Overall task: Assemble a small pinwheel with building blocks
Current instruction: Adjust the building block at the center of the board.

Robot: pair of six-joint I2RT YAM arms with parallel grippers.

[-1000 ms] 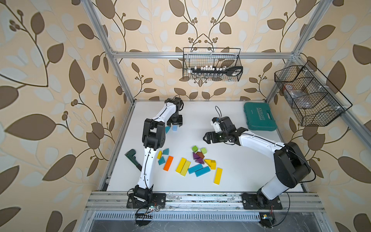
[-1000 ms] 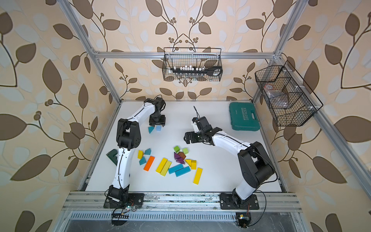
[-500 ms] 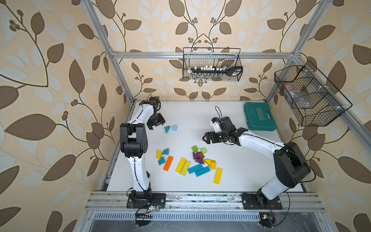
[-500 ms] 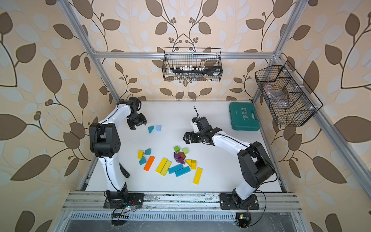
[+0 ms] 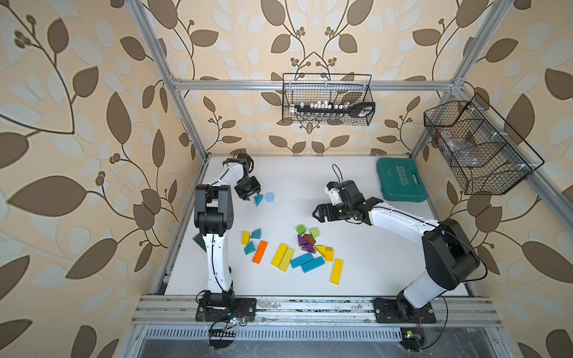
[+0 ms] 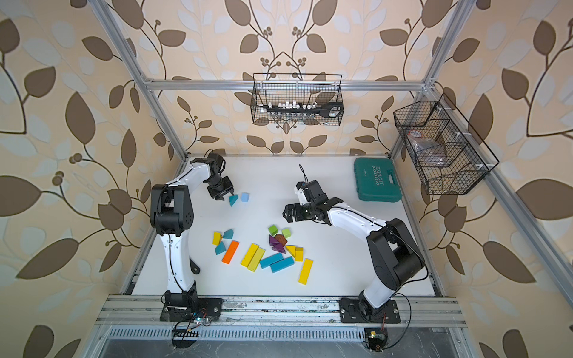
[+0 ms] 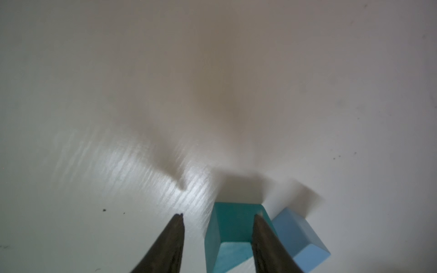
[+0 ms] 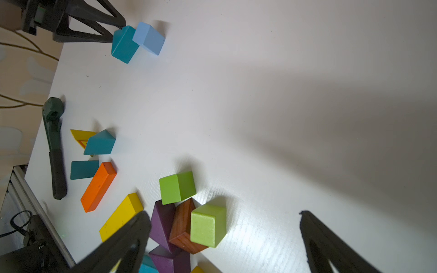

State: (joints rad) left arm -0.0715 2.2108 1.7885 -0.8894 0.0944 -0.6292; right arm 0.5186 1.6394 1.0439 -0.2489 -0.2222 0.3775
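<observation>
The left gripper (image 5: pixel 251 194) is down low at the upper left of the white table (image 5: pixel 297 176) in both top views. Its two fingers (image 7: pixel 175 238) have only a small gap, and nothing is pinched in it. The teal wedge (image 5: pixel 258 200) sits right at the tips. In the left wrist view one finger is in front of the wedge, and I cannot tell if it touches. The other finger is off to the side, clear of it. So the wedge is not held. It lies on the table, a small gap away from the light-blue cube (image 5: pixel 270 197).

I think these two sit apart from the heap (image 5: pixel 302 259) so the pinwheel can be built in a free spot, with the cube in the middle and wedges around it. The gripper may be lining up the wedge.

The right gripper (image 5: pixel 345 209) is spread wide and holds nothing. It hangs just above the heap near the middle of the frame, close to the green cubes (image 5: pixel 301 229) and the brown wedge (image 5: pixel 309 239). It looks ready to pick the next piece. The bars (image 5: pixel 259 251) lie flat with no gripper on them.
</observation>
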